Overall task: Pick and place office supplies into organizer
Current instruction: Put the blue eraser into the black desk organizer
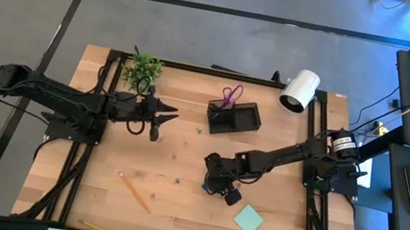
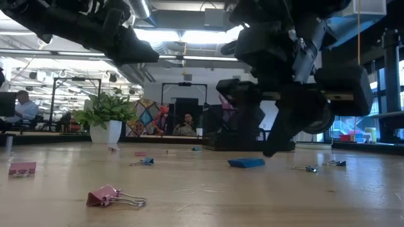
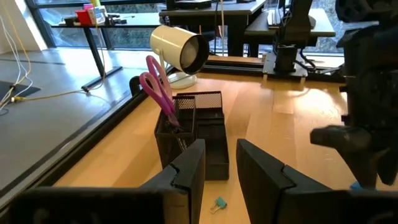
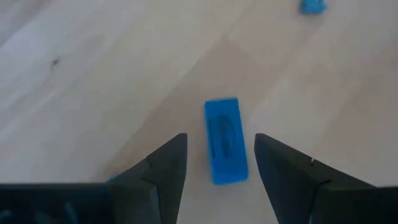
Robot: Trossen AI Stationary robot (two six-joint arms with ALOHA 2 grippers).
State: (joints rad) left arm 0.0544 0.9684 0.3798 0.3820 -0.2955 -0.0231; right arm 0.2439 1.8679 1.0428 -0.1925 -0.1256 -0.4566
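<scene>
Blue block (image 4: 225, 149); purple scissors (image 3: 159, 87); black organizer (image 3: 196, 134); light-green pad (image 1: 248, 219); pink clip (image 2: 113, 197).

**Robot body: two dark arms**

Left arm (image 1: 64, 96): matte black, jointed segments, black cable looped along the links near the wrist. Left gripper (image 3: 217, 171): two flat, angular black fingers with bevelled tips.

Right arm (image 1: 282, 156): same black build; silver-and-black cylindrical joint at its base, 3 o'clock side. Right gripper (image 4: 214, 168): two wedge-shaped black fingers, plain faces.
</scene>
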